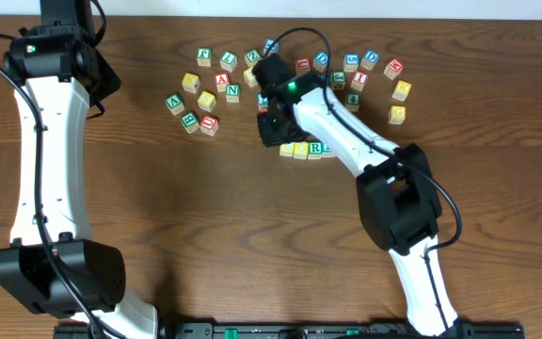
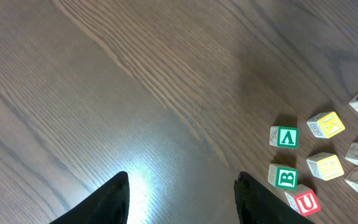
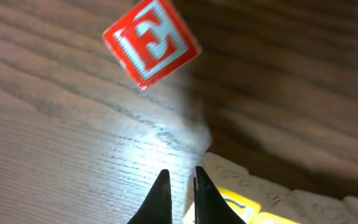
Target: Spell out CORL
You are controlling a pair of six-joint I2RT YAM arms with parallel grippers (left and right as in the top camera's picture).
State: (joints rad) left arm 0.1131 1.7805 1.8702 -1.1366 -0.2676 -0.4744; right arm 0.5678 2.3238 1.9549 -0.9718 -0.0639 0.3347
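Right gripper [image 3: 180,175], narrow and empty, stands just beside the row's [image 1: 301,149] left end. Left gripper [image 2: 182,180], wide, hangs over bare counter [image 2: 104,93].

Dark wood-grain table [image 1: 205,217], scattered letter blocks [image 1: 206,100] toward the far side, short row of blocks [image 1: 315,148] nearer

Yellow block [image 3: 247,202] crowds right gripper [image 3: 180,179]; table [image 3: 55,162] leftward open.
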